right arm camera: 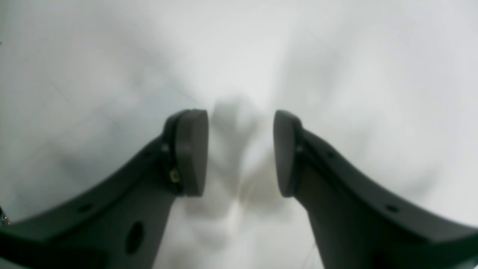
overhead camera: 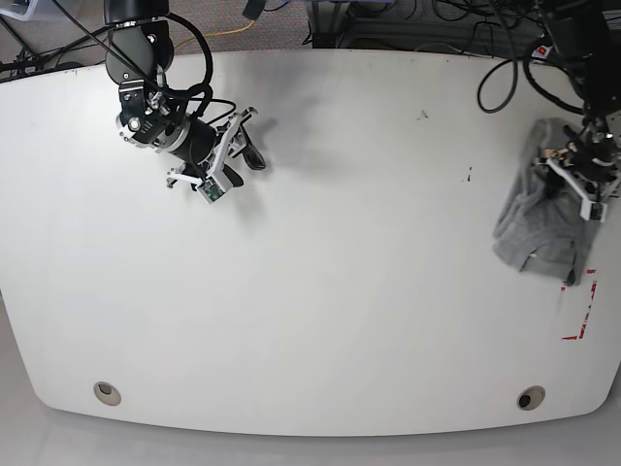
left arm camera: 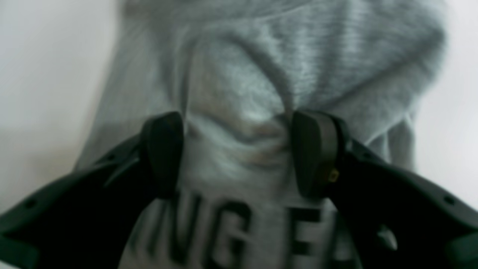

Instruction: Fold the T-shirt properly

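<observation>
The T-shirt (overhead camera: 532, 228), light heather-grey, lies crumpled in a heap at the table's far right edge in the base view. My left gripper (overhead camera: 582, 180) is above the heap's upper right part. In the left wrist view its jaws stand wide apart, open (left arm camera: 239, 116), with wrinkled grey T-shirt fabric (left arm camera: 261, 67) filling the gap and black lettering (left arm camera: 231, 231) close to the camera. My right gripper (overhead camera: 245, 136) hovers over bare table at the far left, open (right arm camera: 241, 114), with nothing between its pads.
The white table (overhead camera: 369, 243) spans the base view. A red tape corner mark (overhead camera: 582, 311) lies just below the shirt near the right edge. Two round holes (overhead camera: 107, 392) (overhead camera: 529, 398) sit near the front edge. Cables hang behind the back edge.
</observation>
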{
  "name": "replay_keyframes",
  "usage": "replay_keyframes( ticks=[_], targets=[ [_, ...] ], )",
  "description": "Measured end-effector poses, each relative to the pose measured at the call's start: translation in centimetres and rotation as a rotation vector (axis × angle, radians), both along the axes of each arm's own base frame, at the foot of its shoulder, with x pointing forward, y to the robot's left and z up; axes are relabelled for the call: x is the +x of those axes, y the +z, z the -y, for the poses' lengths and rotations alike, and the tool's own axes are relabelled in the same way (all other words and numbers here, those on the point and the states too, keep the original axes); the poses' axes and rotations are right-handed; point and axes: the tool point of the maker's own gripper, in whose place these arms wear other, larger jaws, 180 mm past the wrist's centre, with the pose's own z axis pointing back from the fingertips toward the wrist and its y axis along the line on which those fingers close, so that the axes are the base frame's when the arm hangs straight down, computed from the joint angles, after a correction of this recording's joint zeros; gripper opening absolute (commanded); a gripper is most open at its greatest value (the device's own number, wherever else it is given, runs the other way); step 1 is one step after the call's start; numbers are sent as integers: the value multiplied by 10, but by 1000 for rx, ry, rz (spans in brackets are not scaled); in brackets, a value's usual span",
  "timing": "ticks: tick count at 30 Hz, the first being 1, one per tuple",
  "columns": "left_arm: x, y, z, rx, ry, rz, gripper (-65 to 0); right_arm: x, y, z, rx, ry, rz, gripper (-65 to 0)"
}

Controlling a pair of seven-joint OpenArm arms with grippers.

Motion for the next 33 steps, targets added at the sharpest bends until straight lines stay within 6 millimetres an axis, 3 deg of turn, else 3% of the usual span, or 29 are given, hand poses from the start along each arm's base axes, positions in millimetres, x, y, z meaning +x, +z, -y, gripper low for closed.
replay_keyframes(
  ticks=[3,6,13,17,19,21,29,31,33],
  targets=[
    [-19,7,-44,53,39,-64,-233,0,0,0,4,0,1,-384],
    [-28,10,-64,71,47,-115,-233,2,2,-1,4,0,6,-384],
    [-33,27,-80,103,3,-143,-235,13,10,-3,10,2,35,-384],
    [-14,65,-75,162,-26,-38,-235,16,12,-6,18,4,43,-384],
    [-1,87,-68,200,-51,22,-235,18,13,-4,7,5,46,-384],
    [3,95,-57,223,-60,28,-236,22,15,-3,2,3,57,-384],
    [16,83,20,128,-96,132,-236,46,44,-5,78,-21,194,-384],
    [27,88,36,103,-55,221,-236,54,49,2,78,-53,250,-382],
    [42,92,63,50,-45,328,-236,60,47,16,44,-106,283,-382]
  ],
)
